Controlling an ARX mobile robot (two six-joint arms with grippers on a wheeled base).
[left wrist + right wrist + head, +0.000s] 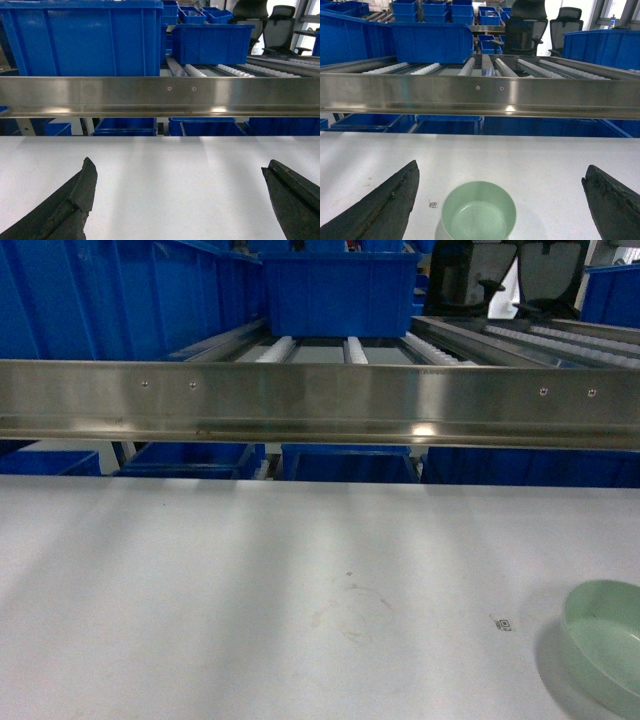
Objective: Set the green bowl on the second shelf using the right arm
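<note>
Your right gripper (500, 200) is sitting wide open over the table (250, 590), fingers (385, 205) spread far apart and gripping nothing. The bowl (478, 211) is standing upright on the table btwn them, nearer the left finger, w/ clear gaps both sides, so nothing's touching it. There's a small printed tag (433, 204) lying just beside the bowl.

In the head view you're seeing the bowl (606, 640) at the bottom right corner of the table, partly cut off by the frame edge. No arm is showing in that view.

The shelf (320, 405) is running across in front of you, above the table, its steel front rail facing you and white rollers (275, 348) behind it. A blue crate (340, 292) is sitting toward the back of the rollers.

Your left gripper (182, 200) is also hanging wide open over bare table, holding nothing.
</note>
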